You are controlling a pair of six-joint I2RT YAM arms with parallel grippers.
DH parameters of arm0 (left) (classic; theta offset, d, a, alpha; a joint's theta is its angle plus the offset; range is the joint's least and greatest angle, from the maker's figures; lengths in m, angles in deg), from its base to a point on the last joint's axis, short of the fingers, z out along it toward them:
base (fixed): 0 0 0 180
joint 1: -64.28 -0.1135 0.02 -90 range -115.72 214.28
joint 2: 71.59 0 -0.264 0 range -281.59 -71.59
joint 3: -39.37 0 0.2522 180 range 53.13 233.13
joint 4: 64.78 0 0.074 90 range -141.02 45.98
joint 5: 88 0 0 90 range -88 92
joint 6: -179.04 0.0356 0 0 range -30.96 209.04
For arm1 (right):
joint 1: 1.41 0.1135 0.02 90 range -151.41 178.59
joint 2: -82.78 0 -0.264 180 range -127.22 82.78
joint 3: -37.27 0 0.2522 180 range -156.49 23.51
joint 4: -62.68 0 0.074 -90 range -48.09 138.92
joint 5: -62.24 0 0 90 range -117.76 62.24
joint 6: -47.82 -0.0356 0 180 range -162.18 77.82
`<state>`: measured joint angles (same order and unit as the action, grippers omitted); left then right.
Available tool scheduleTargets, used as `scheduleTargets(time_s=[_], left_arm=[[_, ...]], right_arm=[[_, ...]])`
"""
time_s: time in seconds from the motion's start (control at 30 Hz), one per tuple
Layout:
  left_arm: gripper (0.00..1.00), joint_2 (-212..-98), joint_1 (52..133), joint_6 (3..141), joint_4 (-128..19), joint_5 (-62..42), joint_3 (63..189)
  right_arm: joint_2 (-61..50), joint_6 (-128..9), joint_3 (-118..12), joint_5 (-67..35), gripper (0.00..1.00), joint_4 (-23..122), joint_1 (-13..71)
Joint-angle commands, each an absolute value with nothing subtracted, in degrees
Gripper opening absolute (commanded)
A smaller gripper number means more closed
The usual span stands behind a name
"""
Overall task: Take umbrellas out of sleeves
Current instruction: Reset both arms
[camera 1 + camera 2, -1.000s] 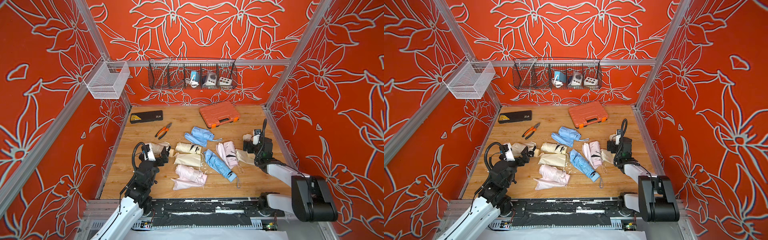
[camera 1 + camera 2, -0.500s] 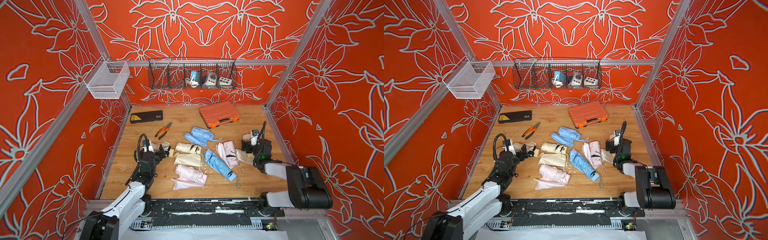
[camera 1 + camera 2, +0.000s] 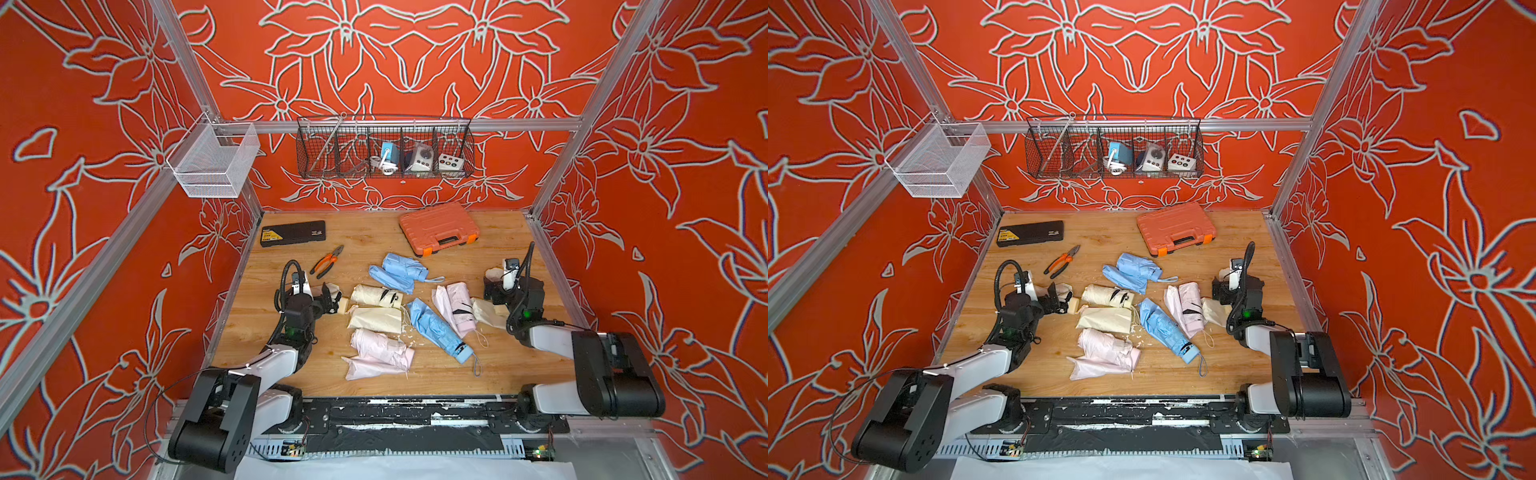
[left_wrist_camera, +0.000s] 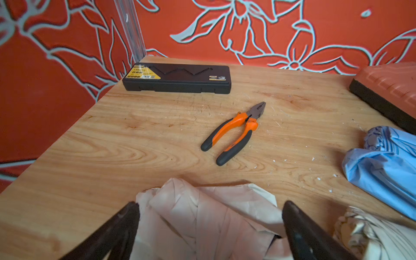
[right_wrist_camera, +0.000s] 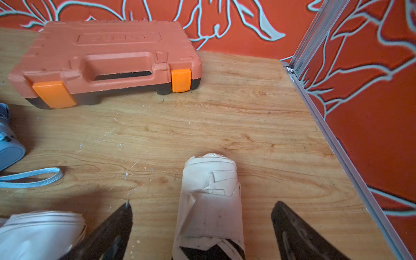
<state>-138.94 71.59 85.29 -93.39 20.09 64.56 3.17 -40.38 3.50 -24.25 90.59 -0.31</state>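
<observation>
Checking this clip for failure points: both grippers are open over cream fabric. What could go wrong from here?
1. The left gripper straddles limp, crumpled cream fabric; closing could pinch only loose cloth, so nothing slides out.
2. The right gripper straddles a cream roll with a pale roll close beside one finger; closing or pulling might snag that neighbour.

The left arm (image 3: 274, 365) sinks down low. Its elbow (image 3: 216, 415) was out of sight a second ago. Now it sits down by the front edge of the surface (image 3: 291, 332). The left hand (image 4: 209, 203) slides a little way forward along the cream sleeve (image 4: 191, 227) under it. The right arm (image 3: 552, 338) folds down a bit too. The right hand (image 5: 201, 207) edges a tiny bit to its own left.
</observation>
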Motion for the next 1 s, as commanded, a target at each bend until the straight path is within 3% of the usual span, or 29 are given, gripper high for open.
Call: scheduleTargets(time_s=[0.0, 0.97], left_arm=[[0.97, -140.3, 71.1, 87.8, -99.9, 18.2, 63.6], [0.98, -147.1, 69.3, 94.1, -114.3, 1.7, 61.1]], right_arm=[[2.4, -39.9, 4.1, -24.4, 0.98, 92.4, -0.7], [2.5, -40.2, 4.1, -23.5, 0.98, 92.3, -1.1]])
